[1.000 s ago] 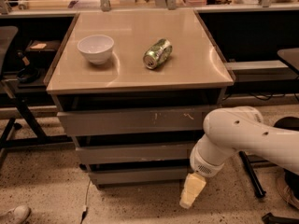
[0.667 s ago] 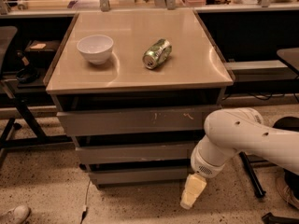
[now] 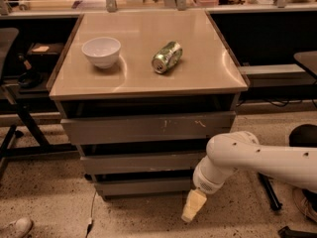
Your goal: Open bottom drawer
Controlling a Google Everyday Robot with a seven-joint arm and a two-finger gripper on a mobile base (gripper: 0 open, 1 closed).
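The bottom drawer (image 3: pixel 141 186) is the lowest of three grey handle-less drawers under the tan table top; its plain flat front sits about flush with the stack. Above it are the middle drawer (image 3: pixel 138 161) and the top drawer (image 3: pixel 143 127), which has pale scratch marks. My gripper (image 3: pixel 193 206) hangs from the white arm (image 3: pixel 257 157) that reaches in from the right. It points down toward the floor, slightly below the bottom drawer's right end.
A white bowl (image 3: pixel 101 51) and a green can (image 3: pixel 166 57) lying on its side rest on the table top (image 3: pixel 208 78). A chair base (image 3: pixel 17 128) stands at left, another chair (image 3: pixel 304 133) at right. A cable (image 3: pixel 91 217) and a shoe (image 3: pixel 17 227) lie on the speckled floor.
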